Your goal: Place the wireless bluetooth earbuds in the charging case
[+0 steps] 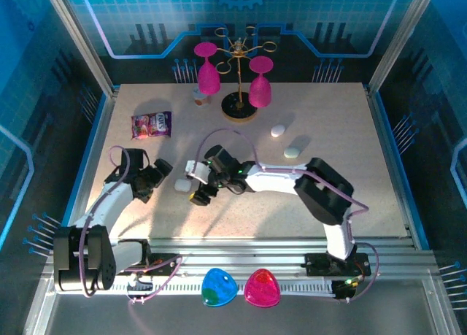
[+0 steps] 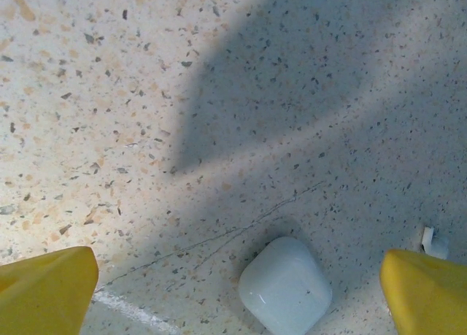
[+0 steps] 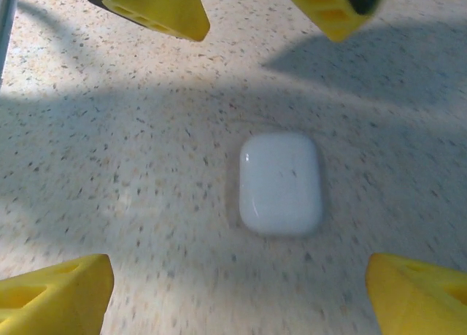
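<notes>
Near the table's point(image 3: 109, 145) left-centre, the charging case point(image 3: 281, 183) lies shut between 2 grippers: left gripper point(image 2: 239, 256) and right gripper point(image 3: 239, 260), fingers wide apart, empty. 1 tiny white bit point(image 2: 429, 239) beside it, maybe an earbud. Next, I'd say: lid open. Lettering on the purple packet point(image 1: 151, 125) is unreadable.

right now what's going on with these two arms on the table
Two robot arms are bent over a small white charging case lying flat on the speckled table. The left claw and the right claw face each other with the case between them. Both claws are open, and neither touches the case or holds anything. The case's lid looks shut.
</notes>
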Controlling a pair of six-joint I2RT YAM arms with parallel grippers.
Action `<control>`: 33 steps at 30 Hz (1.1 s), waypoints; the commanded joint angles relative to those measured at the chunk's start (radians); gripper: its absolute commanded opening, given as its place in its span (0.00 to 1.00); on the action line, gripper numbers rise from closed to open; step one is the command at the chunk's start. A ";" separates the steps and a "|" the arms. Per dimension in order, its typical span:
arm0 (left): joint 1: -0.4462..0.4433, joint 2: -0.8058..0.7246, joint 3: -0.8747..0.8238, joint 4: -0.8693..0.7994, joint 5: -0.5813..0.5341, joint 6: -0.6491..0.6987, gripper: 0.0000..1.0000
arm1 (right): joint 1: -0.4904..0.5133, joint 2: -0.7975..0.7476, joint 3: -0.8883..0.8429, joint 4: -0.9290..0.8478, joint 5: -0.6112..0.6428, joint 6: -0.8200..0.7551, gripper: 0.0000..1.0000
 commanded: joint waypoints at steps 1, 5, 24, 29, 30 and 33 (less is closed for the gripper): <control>0.035 -0.027 -0.021 0.009 0.053 -0.025 0.99 | 0.008 0.081 0.077 0.012 0.013 -0.031 0.90; 0.064 -0.054 -0.045 0.027 0.073 -0.027 0.99 | 0.006 0.167 0.160 -0.024 0.022 -0.054 0.85; 0.079 -0.075 -0.066 0.047 0.094 -0.019 0.99 | -0.056 0.321 0.337 -0.175 -0.110 -0.100 0.44; 0.080 -0.075 -0.067 0.055 0.100 -0.020 0.99 | -0.056 0.308 0.318 -0.162 -0.101 -0.105 0.37; 0.079 -0.075 -0.068 0.055 0.101 -0.018 0.99 | -0.053 0.299 0.310 -0.152 -0.101 -0.103 0.36; 0.078 -0.081 -0.067 0.059 0.107 0.001 0.99 | -0.054 0.265 0.279 -0.129 -0.095 -0.098 0.35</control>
